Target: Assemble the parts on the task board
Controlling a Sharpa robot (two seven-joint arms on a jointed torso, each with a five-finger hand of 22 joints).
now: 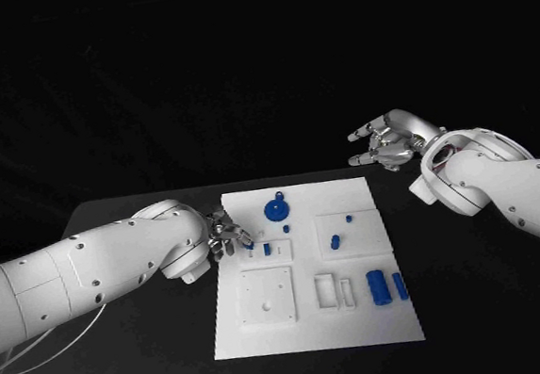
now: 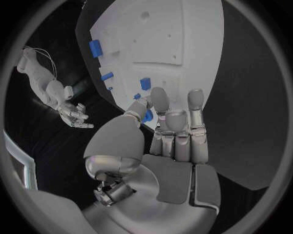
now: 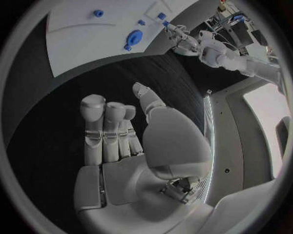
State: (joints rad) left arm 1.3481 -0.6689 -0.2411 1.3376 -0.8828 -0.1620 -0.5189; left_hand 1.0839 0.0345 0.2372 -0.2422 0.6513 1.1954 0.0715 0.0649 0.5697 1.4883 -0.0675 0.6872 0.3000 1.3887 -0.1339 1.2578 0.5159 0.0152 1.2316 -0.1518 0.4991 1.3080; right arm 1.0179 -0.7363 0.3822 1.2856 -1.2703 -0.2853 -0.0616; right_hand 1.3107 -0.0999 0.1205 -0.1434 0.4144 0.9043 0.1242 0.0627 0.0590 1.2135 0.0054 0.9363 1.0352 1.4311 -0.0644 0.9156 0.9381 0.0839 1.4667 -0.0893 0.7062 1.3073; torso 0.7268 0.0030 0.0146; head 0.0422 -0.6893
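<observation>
The white task board point(image 1: 319, 327) lies in the middle of the table. On it are a round blue disc part point(image 1: 278, 209), small blue pieces point(image 1: 334, 241) near its middle and two blue cylinders point(image 1: 379, 289) toward its near right. My left hand point(image 1: 227, 234) is at the board's left edge. Its thumb and a finger pinch a small blue part point(image 2: 148, 115), also seen at its fingertips point(image 1: 249, 244). My right hand point(image 1: 385, 143) hangs above the bare table beyond the board's far right corner, its fingers apart and holding nothing point(image 3: 116, 136).
The black table point(image 1: 145, 358) surrounds the board on all sides. The board has raised white blocks and recesses point(image 1: 268, 297) on its near half. In the left wrist view the right hand point(image 2: 76, 114) is seen well off the board's edge.
</observation>
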